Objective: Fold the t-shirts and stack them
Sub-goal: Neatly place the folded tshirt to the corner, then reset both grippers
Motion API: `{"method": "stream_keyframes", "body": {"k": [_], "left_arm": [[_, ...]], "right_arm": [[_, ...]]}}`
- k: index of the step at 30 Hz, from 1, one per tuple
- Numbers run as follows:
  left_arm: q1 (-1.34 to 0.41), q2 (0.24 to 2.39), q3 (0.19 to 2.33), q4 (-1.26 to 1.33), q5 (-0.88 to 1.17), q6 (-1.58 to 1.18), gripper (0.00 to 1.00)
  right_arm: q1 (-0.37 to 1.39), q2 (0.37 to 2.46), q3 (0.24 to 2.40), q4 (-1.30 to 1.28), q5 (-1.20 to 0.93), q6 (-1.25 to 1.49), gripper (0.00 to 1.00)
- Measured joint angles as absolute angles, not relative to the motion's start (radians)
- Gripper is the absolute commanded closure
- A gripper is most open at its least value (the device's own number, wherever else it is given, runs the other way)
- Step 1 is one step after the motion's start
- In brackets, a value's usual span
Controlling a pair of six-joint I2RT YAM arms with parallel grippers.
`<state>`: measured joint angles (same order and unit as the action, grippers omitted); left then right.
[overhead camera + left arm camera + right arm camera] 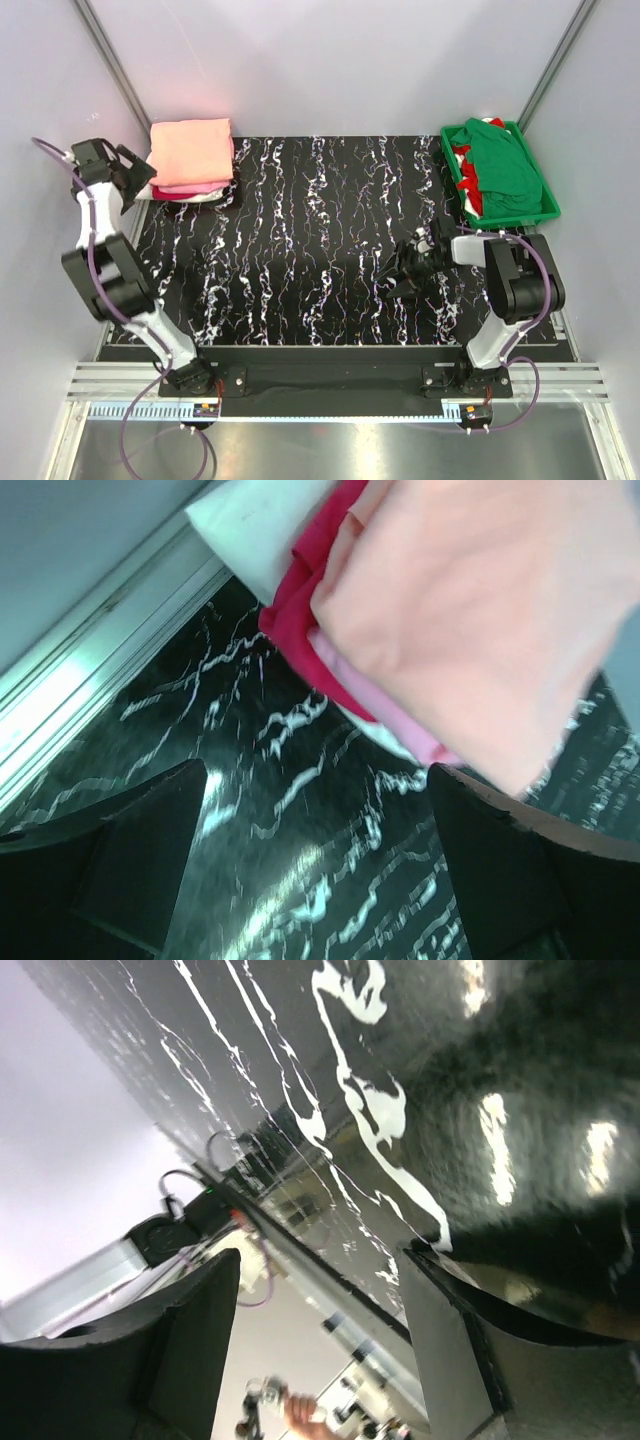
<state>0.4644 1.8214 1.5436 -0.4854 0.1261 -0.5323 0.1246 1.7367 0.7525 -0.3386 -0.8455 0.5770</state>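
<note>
From above: my left pincer (pixel 138 168) stands open beside the stack (pixel 185 187) at the far left of the bench (pixel 300 230); the salmon-peach t-shirt (pixel 190 148) lies folded on top. My right pincer (pixel 402 268) is open at the right, near the green tray (pixel 548 205) with a dark green t-shirt (pixel 505 170).

Left wrist: my 2 fingers (pixel 140 850) hold nothing, and the stack is just beyond them.

Right wrist: only the bench's edge and the room beyond show between the fingers.
</note>
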Motion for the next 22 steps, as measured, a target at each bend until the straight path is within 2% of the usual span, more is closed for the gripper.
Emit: {"method": "stream_keyframes", "body": {"k": [5,9,16,21,22], "left_arm": [[0.448,1.431,1.308,-0.448,0.131,-0.548,0.01],[0.373,1.206,1.098,-0.421,0.242,-0.549,0.01],[0.105,1.020,0.795,-0.443,0.474,-0.511,0.01],[0.058,0.809,0.731,-0.550,0.536,-0.434,0.01],[0.057,0.784,0.731,-0.556,0.542,-0.421,0.01]], "right_arm": [[0.133,1.621,0.752,-0.393,-0.714,0.554,0.24],[0.148,1.423,0.772,-0.463,-0.633,0.560,0.24],[0.170,1.008,0.858,-0.552,-0.491,0.635,0.20],[0.170,0.812,0.879,-0.634,-0.370,0.675,0.19],[0.170,0.782,0.879,-0.652,-0.350,0.681,0.15]]}}
